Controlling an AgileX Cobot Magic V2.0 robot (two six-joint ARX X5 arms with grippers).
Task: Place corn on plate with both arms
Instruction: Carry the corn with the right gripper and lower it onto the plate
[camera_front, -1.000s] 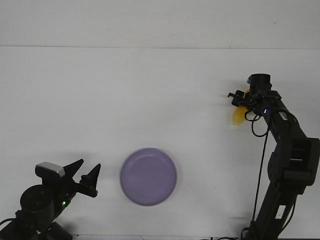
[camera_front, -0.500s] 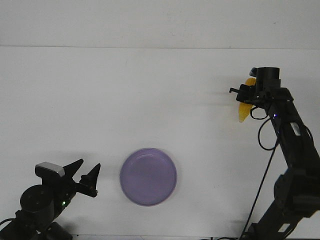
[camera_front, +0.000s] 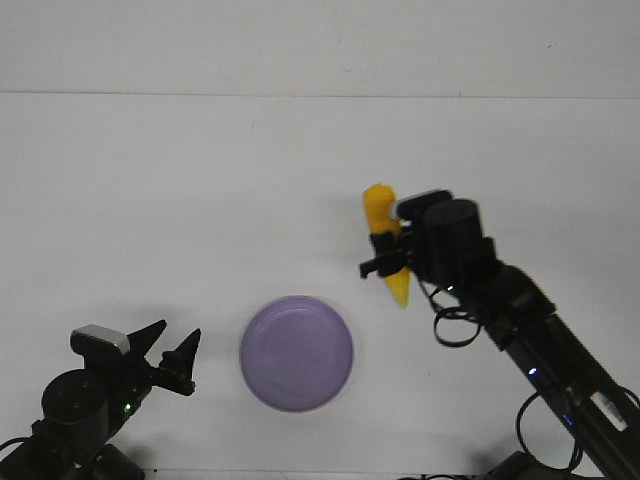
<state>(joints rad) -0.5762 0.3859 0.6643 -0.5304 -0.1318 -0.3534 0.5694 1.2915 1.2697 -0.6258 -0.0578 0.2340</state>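
Note:
The yellow-orange corn (camera_front: 386, 240) hangs nearly upright in my right gripper (camera_front: 388, 262), its paler tip pointing down, above the white table. It is up and to the right of the lavender plate (camera_front: 297, 352), which lies flat near the front edge. The right gripper is shut on the corn's middle. My left gripper (camera_front: 172, 351) is open and empty at the front left, its fingertips pointing toward the plate, a short gap from its left rim.
The white table (camera_front: 200, 200) spans the view, with a white wall behind. The right arm (camera_front: 530, 330) reaches in diagonally from the front right corner, with black cables looped along it.
My right gripper has carried the corn from the far right of the table leftward and nearer, to a spot just beyond the plate's right side. The left arm has not moved.

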